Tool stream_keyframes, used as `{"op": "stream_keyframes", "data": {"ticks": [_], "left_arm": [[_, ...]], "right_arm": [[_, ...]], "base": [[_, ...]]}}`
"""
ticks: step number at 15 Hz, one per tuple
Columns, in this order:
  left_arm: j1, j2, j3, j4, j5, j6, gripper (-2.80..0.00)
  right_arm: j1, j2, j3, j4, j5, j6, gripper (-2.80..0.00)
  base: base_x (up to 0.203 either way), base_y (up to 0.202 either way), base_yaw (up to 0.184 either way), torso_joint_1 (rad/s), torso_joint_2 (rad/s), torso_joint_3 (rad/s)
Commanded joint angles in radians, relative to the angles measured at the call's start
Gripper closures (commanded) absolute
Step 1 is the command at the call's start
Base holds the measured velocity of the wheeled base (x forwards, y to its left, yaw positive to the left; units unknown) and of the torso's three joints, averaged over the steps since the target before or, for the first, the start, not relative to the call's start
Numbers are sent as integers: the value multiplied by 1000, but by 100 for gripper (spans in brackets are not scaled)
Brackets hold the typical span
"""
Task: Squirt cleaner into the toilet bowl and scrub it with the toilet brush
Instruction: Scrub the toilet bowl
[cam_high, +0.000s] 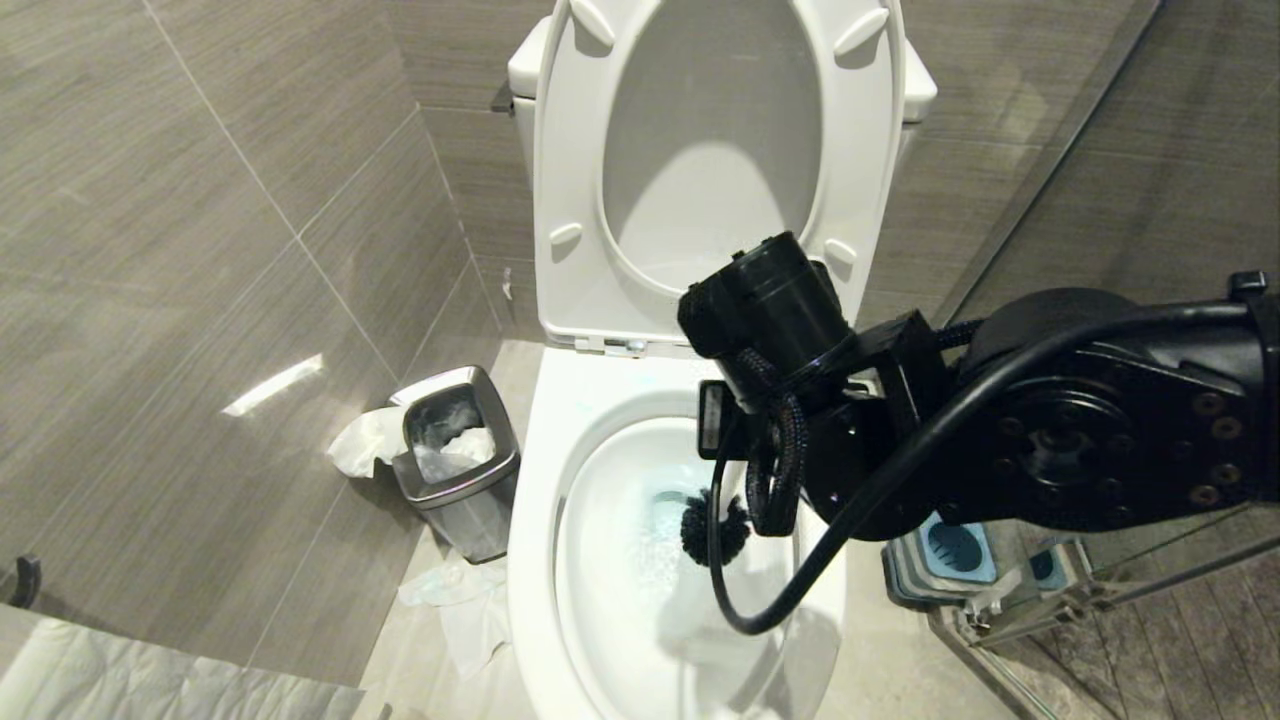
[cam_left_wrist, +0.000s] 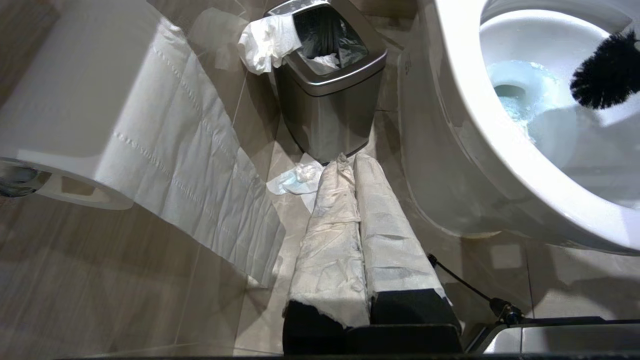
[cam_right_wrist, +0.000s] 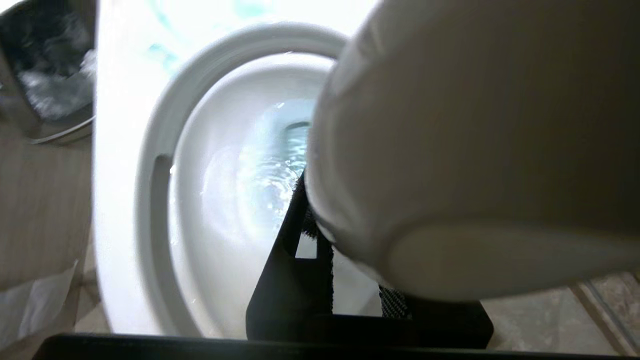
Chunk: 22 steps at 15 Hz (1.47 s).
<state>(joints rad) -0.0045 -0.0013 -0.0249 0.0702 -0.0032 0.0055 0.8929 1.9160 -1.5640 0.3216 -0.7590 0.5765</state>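
Note:
The toilet bowl (cam_high: 535, 520) stands with seat and lid raised. Pale teal cleaner (cam_high: 648, 545) tints the foamy water in it. The toilet brush's black bristle head (cam_high: 715, 525) hangs inside the bowl just above the water, toward its right side. My right gripper (cam_high: 725, 440) reaches in from the right above the bowl and is shut on the brush's white handle (cam_right_wrist: 475, 150), whose rounded end fills the right wrist view. Teal streaks (cam_right_wrist: 160, 50) mark the rim (cam_right_wrist: 120, 175). My left gripper (cam_left_wrist: 350, 162) is parked low on the left, shut, its fingers wrapped in white paper.
A square steel waste bin (cam_high: 455, 450) with tissue spilling out stands left of the toilet, with paper scraps (cam_left_wrist: 297, 180) on the floor. A toilet paper roll (cam_left_wrist: 90, 115) hangs at the left wall. The blue-topped brush holder (cam_high: 955, 550) sits to the right, by a glass partition.

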Motion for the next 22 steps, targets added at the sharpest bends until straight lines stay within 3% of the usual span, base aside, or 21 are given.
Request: {"op": "stream_keyframes", "data": {"ticks": [1, 8, 14, 16, 22], "left_arm": [[0, 1, 0, 0, 0, 1, 0], [0, 1, 0, 0, 0, 1, 0], [0, 1, 0, 0, 0, 1, 0], [0, 1, 0, 0, 0, 1, 0], [0, 1, 0, 0, 0, 1, 0]], "right_arm": [[-28, 3, -8, -1, -4, 1, 0], [-59, 154, -117, -77, -27, -6, 0], [-79, 353, -407, -85, -28, -78, 0], [-76, 392, -425, -132, -21, -122, 0], [21, 375, -410, -142, -11, -119, 0]], "base": [[0, 0, 0, 0, 0, 0], [0, 0, 0, 0, 0, 0], [0, 0, 0, 0, 0, 0], [0, 0, 0, 0, 0, 0], [0, 0, 0, 0, 0, 0]]}}
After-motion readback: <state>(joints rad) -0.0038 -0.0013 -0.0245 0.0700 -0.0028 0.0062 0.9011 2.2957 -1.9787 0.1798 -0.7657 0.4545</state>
